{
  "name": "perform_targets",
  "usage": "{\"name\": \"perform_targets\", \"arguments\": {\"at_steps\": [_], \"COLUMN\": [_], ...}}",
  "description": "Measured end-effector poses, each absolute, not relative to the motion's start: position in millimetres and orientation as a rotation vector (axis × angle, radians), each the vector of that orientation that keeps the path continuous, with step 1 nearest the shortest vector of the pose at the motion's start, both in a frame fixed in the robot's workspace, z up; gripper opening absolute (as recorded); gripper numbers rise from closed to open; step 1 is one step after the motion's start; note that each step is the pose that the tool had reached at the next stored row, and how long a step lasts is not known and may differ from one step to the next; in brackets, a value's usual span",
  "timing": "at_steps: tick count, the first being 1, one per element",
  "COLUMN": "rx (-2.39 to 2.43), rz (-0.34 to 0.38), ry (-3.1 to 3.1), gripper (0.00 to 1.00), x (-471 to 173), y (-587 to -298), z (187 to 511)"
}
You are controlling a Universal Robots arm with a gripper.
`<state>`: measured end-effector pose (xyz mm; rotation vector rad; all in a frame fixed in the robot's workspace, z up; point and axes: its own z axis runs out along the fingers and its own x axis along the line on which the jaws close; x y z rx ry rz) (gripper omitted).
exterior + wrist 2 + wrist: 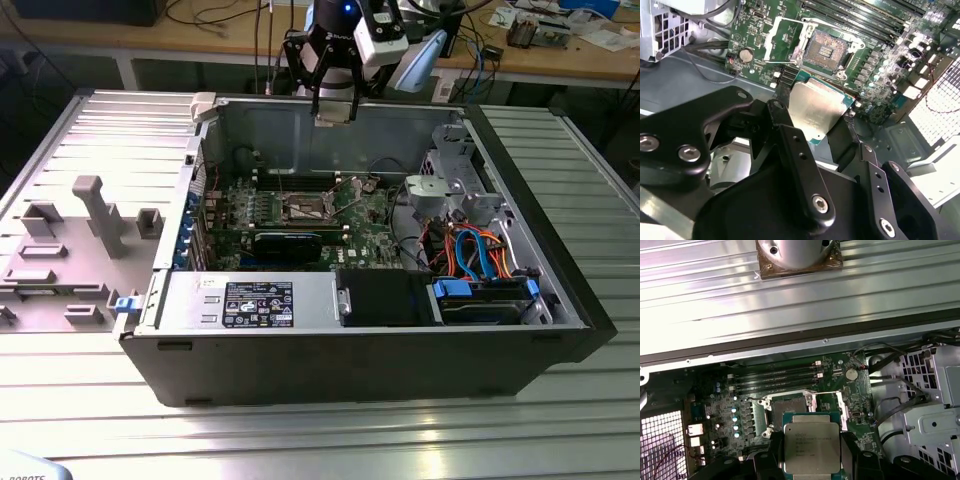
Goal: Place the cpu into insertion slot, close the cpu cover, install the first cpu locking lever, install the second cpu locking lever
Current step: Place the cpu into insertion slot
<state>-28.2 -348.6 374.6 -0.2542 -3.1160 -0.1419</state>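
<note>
The cpu (811,447), a flat square chip with a dull silver top (816,111), is clamped by its edges between the black fingers of my gripper (812,456), which is shut on it. In the exterior view the gripper (335,106) hangs over the back wall of the open computer case, well above the board. The insertion slot (826,49) lies open on the green board, its dark centre exposed (789,405) (305,208). The cpu cover (771,44), a thin silvery frame, is swung up beside the slot. The cpu hangs apart from the slot.
Long memory slots (775,380) run beside the socket. A long black card (288,243) crosses the board. A metal drive cage (450,185), orange and blue cables (475,255) and a grey power box (250,300) crowd the case. Grey fixtures (95,215) stand at the exterior view's left.
</note>
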Motion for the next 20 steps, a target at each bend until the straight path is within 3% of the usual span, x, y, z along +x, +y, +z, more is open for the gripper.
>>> {"name": "perform_targets", "arguments": {"at_steps": [20], "rx": [-0.353], "rz": [-0.14], "ry": [-3.11], "gripper": [0.54], "x": [-28.2], "y": [-348.7], "z": [374.6]}}
